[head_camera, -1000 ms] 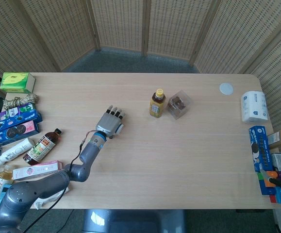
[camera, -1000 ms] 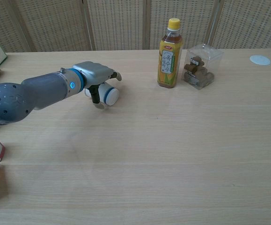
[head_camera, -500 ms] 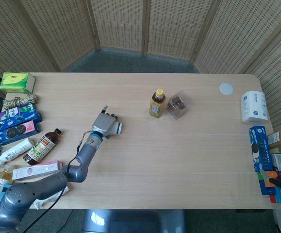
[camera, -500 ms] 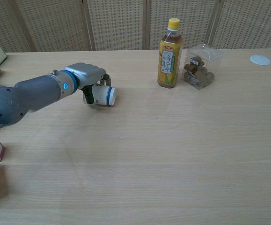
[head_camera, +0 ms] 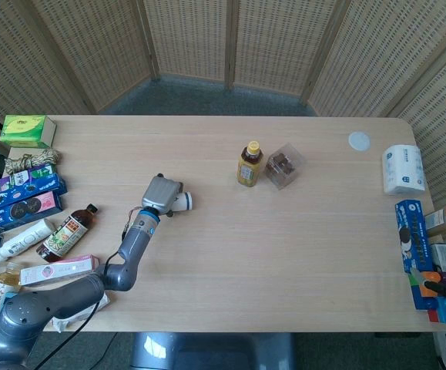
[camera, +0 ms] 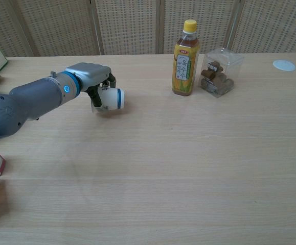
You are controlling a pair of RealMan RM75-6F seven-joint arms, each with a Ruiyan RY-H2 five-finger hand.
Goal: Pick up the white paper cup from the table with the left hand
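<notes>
My left hand (camera: 91,78) (head_camera: 160,193) grips the white paper cup (camera: 111,98) (head_camera: 182,202), a small cup with a blue band near its rim. The cup lies sideways in the fingers with its mouth pointing right, close to the table top; its shadow shows on the wood below. The grey forearm runs back to the left edge of the chest view. Only a sliver of my right arm shows at the far right edge of the head view, and the right hand's fingers show beside the blue box.
A yellow-capped drink bottle (camera: 185,58) and a clear box of brown snacks (camera: 218,72) stand behind and to the right. Several bottles and boxes (head_camera: 30,202) crowd the table's left edge. A tissue roll (head_camera: 402,169) and a white lid (head_camera: 359,140) lie far right.
The left hand went from being open around the cup to closing its fingers on it, staying at nearly the same spot.
</notes>
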